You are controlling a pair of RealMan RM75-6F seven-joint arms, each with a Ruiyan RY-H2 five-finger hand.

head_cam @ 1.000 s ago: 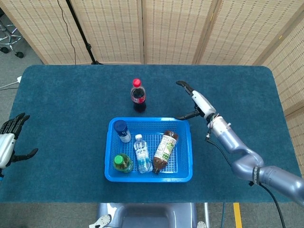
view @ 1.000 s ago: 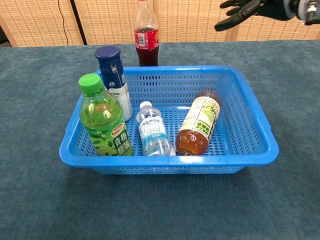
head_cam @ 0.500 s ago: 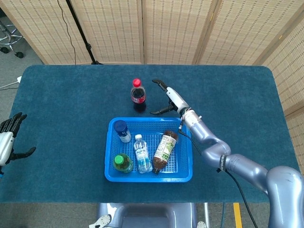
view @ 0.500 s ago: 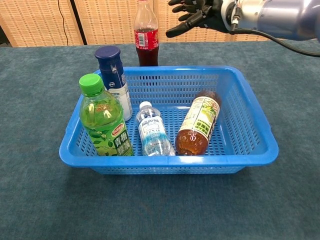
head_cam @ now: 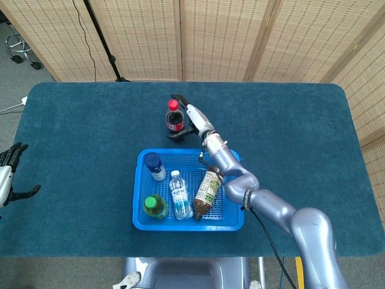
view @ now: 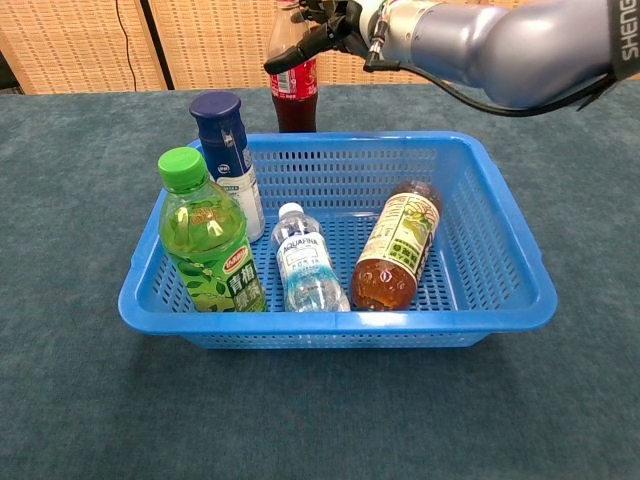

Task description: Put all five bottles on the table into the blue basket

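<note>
A cola bottle [head_cam: 174, 120] with a red cap stands upright on the table just behind the blue basket [head_cam: 189, 226]. My right hand [head_cam: 191, 118] is beside it on its right. The fingers reach past the bottle's far side and the thumb curves round its near side, spread and not closed. In the chest view the right hand [view: 335, 25] crosses in front of the cola bottle [view: 292, 95]. Inside the basket [view: 340, 322] are a blue-capped bottle [view: 228, 165], a green tea bottle [view: 208, 235], a lying water bottle [view: 305, 262] and a lying brown tea bottle [view: 398, 245]. My left hand [head_cam: 8, 176] hovers open at the far left table edge.
The table [head_cam: 72, 132] is covered in dark teal cloth. Woven folding screens [head_cam: 222, 36] stand behind it, with a black stand [head_cam: 102, 42] at the back left. My right arm [head_cam: 264, 205] stretches over the basket's right rim.
My right hand has swept left from beside the basket's far right corner to the cola bottle, and its fingers now bracket it. The left hand slid slightly further left.
</note>
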